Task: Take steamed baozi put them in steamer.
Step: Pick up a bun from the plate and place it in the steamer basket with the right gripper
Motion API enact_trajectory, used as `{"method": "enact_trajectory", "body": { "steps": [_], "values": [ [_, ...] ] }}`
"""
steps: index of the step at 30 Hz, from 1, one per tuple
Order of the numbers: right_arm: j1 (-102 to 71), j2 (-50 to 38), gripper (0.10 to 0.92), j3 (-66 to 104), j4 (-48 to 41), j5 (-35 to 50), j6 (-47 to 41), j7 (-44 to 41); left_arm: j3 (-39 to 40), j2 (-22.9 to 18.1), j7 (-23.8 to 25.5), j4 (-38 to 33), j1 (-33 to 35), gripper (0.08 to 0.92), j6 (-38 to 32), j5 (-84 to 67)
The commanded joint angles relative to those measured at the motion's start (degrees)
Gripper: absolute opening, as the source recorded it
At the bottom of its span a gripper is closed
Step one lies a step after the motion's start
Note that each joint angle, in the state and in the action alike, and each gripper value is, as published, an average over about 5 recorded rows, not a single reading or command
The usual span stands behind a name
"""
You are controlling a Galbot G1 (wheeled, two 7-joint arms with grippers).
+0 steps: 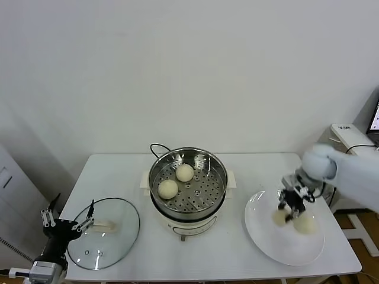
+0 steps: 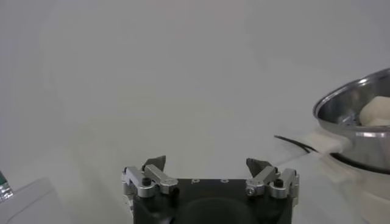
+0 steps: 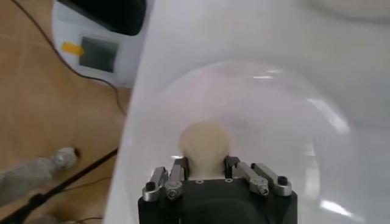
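The steamer [image 1: 187, 155] stands mid-table with two baozi [image 1: 185, 172] [image 1: 168, 189] on its perforated tray. Two more baozi are on the white plate [image 1: 266, 236] at the right. My right gripper [image 1: 291, 208] is low over the plate, shut on the left one [image 1: 279, 217]; the other [image 1: 305, 225] lies just beside it. In the right wrist view the held baozi [image 3: 204, 141] sits between the fingers of the right gripper [image 3: 206, 161], over the plate [image 3: 274, 109]. My left gripper [image 1: 67, 223] is open and empty at the table's front left; it also shows in the left wrist view [image 2: 210, 163].
A round glass lid [image 1: 103, 234] lies flat left of the steamer, next to my left gripper. The steamer's black cord [image 1: 157, 148] runs behind it. The steamer [image 2: 353, 109] also shows in the left wrist view. A white device [image 3: 97, 55] stands beyond the table's right edge.
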Motion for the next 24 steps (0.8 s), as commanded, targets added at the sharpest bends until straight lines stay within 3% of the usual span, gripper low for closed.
{"method": "enact_trajectory", "body": {
  "steps": [1,6,16,24],
  "values": [
    [23.08,12.78,0.378,-5.76,-6.45,8.34,7.09,-0.91,-0.15,-0.11,0.00,0.18,-0.02,0.823,-0.13,-0.18],
    [23.32,18.89,0.381,-1.75,-1.21,3.64,11.71,-0.76,-0.49,-0.30,-0.02,0.39,-0.22,0.823,-0.29,-0.49],
    [3.92,28.85,0.382,9.72,6.06,-20.49,26.59,1.77,-1.09,-0.58,-0.05,0.09,0.12,0.823,-0.33,-0.91],
    [-5.41,31.95,0.372,12.05,9.56,-29.24,37.12,-0.02,-1.19,-0.57,-0.18,-0.24,-0.12,0.823,-0.05,-1.05]
  ]
}}
